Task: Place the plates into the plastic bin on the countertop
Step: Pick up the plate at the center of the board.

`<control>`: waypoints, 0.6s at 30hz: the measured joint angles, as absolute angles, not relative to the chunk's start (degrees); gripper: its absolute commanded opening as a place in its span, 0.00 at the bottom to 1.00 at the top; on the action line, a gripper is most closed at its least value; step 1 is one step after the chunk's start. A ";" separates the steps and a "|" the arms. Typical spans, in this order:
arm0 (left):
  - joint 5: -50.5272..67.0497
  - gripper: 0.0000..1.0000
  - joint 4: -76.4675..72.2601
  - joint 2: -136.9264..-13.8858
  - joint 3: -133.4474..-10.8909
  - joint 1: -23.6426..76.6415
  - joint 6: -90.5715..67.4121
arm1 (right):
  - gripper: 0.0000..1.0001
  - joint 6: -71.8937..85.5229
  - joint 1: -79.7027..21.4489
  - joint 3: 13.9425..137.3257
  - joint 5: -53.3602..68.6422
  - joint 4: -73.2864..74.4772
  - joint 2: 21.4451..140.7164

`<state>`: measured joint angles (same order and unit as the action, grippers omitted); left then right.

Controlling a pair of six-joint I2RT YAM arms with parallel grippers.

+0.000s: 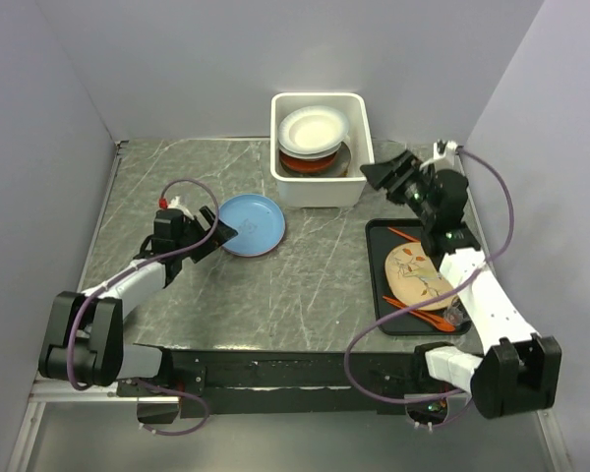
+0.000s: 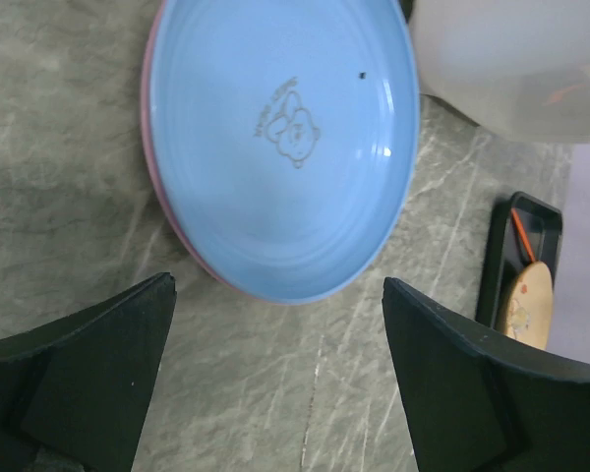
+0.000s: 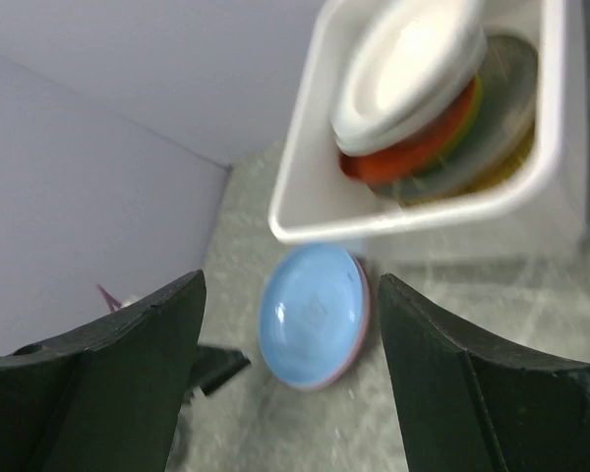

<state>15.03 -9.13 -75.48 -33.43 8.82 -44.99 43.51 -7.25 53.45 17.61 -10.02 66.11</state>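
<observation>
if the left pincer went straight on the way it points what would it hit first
Probably the blue plate, lying on the countertop just ahead of the open left pincer, though depth is unclear.

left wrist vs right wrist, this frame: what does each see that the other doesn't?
Left wrist only: the stamp at the centre of the pale blue plate, and the black tray with a cream patterned plate on it.

Right wrist only: the inside of the plastic bin, holding a stack with a white plate on top and a red plate beneath.

Both: the pale blue plate lying on a pink plate, the countertop, and the bin's outer wall.
</observation>
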 measured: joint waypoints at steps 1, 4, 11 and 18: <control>14.83 0.86 -9.21 -76.05 -33.43 8.82 -44.99 | 0.78 43.53 -7.25 51.46 17.61 -9.63 64.95; 14.11 0.76 -9.17 -77.82 -33.45 8.82 -45.08 | 0.78 43.57 -7.25 44.12 17.65 -8.21 61.28; 12.47 0.59 -9.17 -81.56 -34.37 8.82 -45.34 | 0.78 43.48 -7.25 35.86 18.04 -5.06 56.21; 11.27 0.51 -9.10 -82.46 -35.81 8.82 -45.74 | 0.78 42.44 -7.25 32.86 18.74 -4.78 54.98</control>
<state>11.27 -9.10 -82.46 -35.81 8.82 -45.74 42.44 -7.25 32.86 18.74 -4.78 54.98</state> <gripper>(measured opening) 0.539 0.775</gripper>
